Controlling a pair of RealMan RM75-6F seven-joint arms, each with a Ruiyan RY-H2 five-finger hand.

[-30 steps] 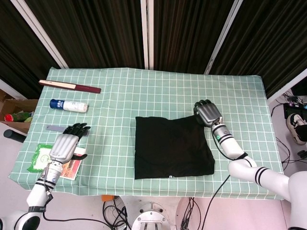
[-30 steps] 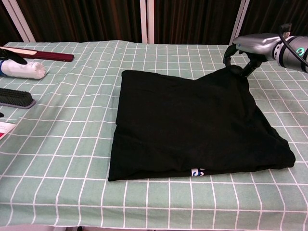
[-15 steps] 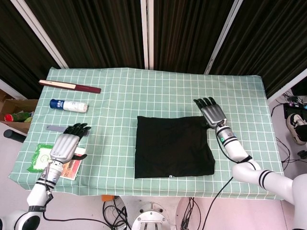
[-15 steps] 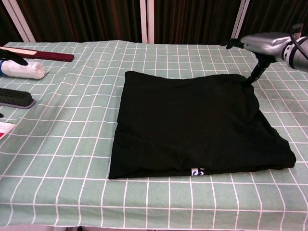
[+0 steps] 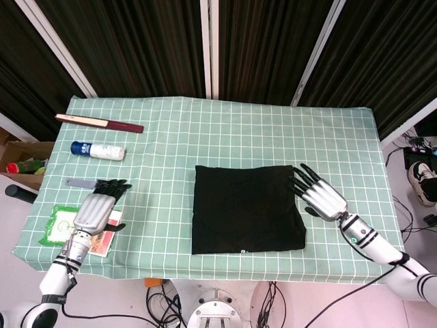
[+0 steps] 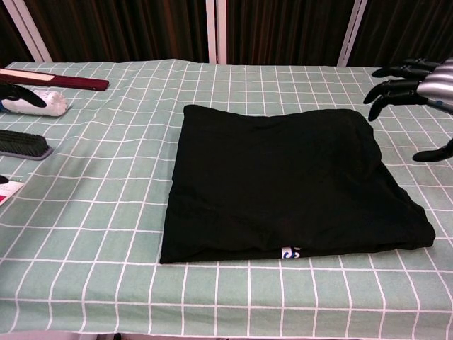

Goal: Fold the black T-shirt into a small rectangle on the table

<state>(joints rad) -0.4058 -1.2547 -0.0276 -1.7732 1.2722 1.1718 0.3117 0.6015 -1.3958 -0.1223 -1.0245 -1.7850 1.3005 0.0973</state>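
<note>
Black T-shirt far from bottle, brush

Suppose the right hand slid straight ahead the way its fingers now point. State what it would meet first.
The right hand is open, its fingertips aimed at the right edge of the folded black T-shirt. It would probably meet that edge first, though its height above the table is unclear.
</note>
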